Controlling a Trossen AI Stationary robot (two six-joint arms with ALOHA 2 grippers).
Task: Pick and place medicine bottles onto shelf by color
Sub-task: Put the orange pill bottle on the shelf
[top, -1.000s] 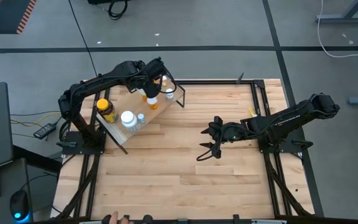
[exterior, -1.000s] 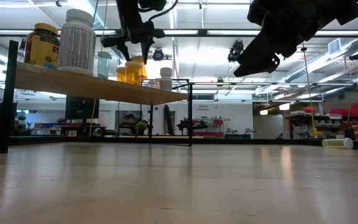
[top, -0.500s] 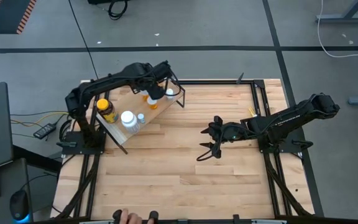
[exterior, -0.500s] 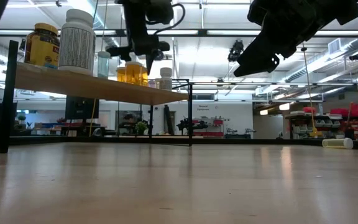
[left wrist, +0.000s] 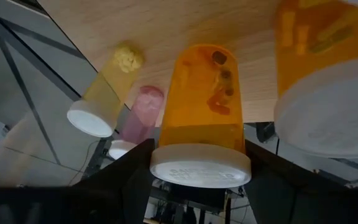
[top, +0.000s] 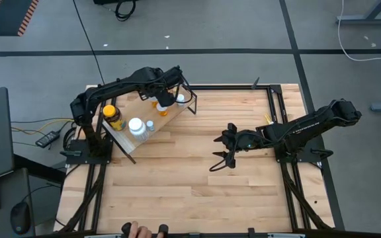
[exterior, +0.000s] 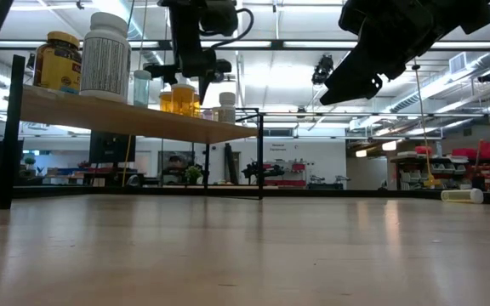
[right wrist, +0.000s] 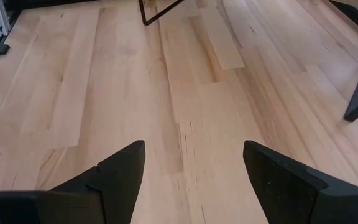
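Left claw lowered slightly toward shelf, still pinching orange vial; right claw spread, unmoved.

From above, the left gripper sits over the far end of the shelf, which stands at the tabletop's far left corner, right among the orange vials. Nearer along the board stand an amber jar with yellow lid, a white-capped bottle and a tiny vial. The right gripper hangs over mid-tabletop, jaws spread, well apart from the shelf.
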